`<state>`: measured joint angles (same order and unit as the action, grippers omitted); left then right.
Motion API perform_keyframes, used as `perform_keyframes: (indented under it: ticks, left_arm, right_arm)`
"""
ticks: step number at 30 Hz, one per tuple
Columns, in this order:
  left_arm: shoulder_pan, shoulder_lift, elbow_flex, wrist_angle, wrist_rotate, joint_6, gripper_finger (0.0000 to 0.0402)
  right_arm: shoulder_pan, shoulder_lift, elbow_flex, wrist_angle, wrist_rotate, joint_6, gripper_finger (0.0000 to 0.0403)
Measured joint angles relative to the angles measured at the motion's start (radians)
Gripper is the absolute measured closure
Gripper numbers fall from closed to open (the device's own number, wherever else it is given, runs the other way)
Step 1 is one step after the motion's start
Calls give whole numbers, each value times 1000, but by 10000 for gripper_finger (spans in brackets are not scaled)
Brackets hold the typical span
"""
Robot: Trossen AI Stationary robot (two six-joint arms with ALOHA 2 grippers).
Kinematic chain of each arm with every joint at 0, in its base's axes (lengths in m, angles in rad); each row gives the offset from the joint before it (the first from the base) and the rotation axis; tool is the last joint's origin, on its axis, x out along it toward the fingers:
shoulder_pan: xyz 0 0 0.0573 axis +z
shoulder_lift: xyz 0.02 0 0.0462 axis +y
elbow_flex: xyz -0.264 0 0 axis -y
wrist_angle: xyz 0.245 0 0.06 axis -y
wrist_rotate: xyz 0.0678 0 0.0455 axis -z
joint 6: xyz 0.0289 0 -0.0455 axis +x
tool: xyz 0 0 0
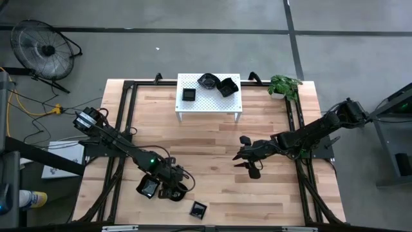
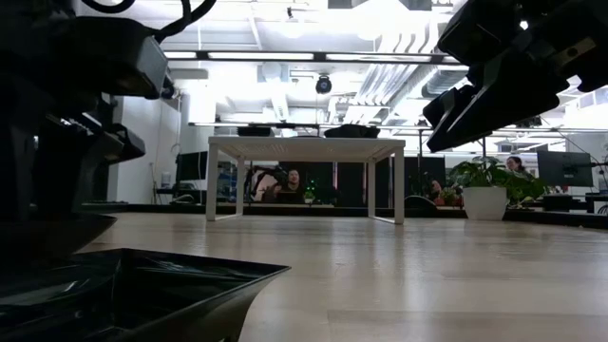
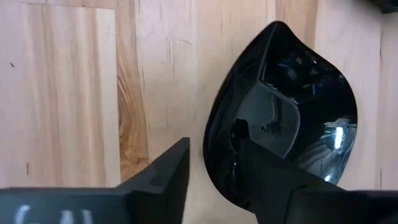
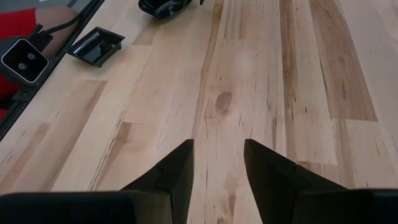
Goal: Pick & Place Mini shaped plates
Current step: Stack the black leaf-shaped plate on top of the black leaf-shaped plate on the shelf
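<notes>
Straddling a glossy teardrop plate's (image 3: 286, 118) rim, left fingers (image 3: 168, 174) apart; right fingers (image 4: 177, 174) apart.

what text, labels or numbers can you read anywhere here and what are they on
No text can be read in any view.
Left gripper: pale marks on its body at the left wrist picture's lower edge, cut off and blurred, not readable.
Black plate on the table: glossy reflections only, no lettering.
White stand: only a pattern of holes, no writing.
Right gripper: no marking visible.
</notes>
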<state>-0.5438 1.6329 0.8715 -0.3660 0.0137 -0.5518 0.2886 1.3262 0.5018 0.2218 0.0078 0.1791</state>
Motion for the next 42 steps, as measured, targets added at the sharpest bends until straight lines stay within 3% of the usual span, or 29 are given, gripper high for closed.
perform_keyframes:
  ticks: [12, 26, 36, 42]
  left_arm:
    - [0, -1, 1, 1, -1, 14, 390]
    - [0, -7, 1, 1, -58, 44, 400]
    - [-2, -20, 60, -9, -267, 173, 401]
    - [-21, -20, 111, -4, -587, 250, 401]
  right_arm:
    - [0, 0, 0, 0, 0, 0, 268]
    - [0, 0, 0, 0, 0, 0, 268]
    - [3, 3, 0, 27, 21, -3, 268]
    - [44, 3, 0, 37, 139, -11, 268]
